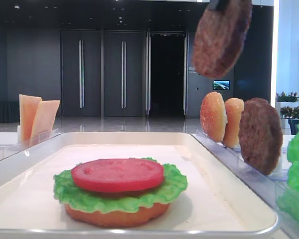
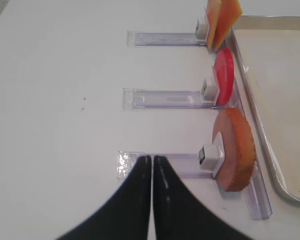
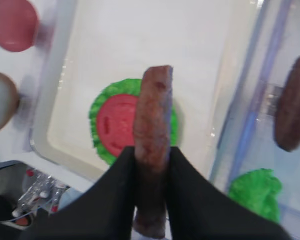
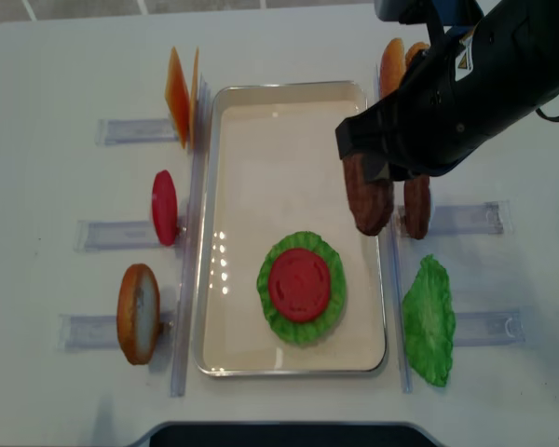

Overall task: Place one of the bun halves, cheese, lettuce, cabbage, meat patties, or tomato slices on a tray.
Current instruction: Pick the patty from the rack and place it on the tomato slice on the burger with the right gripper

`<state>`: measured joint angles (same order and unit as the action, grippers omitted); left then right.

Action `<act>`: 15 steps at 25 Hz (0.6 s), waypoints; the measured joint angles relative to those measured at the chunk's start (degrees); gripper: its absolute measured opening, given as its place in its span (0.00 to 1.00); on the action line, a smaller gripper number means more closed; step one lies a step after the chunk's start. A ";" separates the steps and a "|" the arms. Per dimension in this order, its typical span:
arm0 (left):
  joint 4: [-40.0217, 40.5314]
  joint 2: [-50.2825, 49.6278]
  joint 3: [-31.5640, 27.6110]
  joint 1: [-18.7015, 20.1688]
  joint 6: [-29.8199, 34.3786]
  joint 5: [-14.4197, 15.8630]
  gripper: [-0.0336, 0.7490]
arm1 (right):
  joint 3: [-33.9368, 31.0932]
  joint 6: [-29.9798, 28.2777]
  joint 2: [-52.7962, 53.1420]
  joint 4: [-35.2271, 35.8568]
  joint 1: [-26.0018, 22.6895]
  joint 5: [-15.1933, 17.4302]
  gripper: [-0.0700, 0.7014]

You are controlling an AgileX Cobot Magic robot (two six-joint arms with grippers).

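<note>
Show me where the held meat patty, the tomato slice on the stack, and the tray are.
held meat patty (image 1: 222, 36), exterior high view, flat face.
tomato slice (image 1: 117, 175), exterior high view, top face.
tray (image 4: 289, 88), overhead realsense view, far rim.

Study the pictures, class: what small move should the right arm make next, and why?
Probably carry the meat patty a little further over the tray until it hangs above the tomato slice. The right gripper holds the patty on edge, its jaws shut on it, near the tray's right rim, while the stack of bun half, lettuce and tomato lies nearer the front edge.

Bright, even light; right wrist view blurred, tray (image 4: 210, 233) rim glaring
</note>
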<state>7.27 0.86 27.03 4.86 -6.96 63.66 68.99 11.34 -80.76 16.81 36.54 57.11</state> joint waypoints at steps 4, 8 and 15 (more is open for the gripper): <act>0.00 0.00 0.00 0.00 0.00 0.00 0.04 | -3.50 -9.10 0.17 10.52 0.00 -3.22 0.29; 0.00 0.00 0.00 0.00 0.00 0.00 0.04 | -9.52 -19.75 0.17 21.72 0.00 -8.12 0.29; 0.00 0.00 0.00 0.00 0.00 0.00 0.04 | -18.23 -44.79 0.11 49.76 0.00 -14.63 0.29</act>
<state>7.27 0.86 27.03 4.86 -6.96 63.66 50.76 -33.45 -80.65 66.57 36.54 42.48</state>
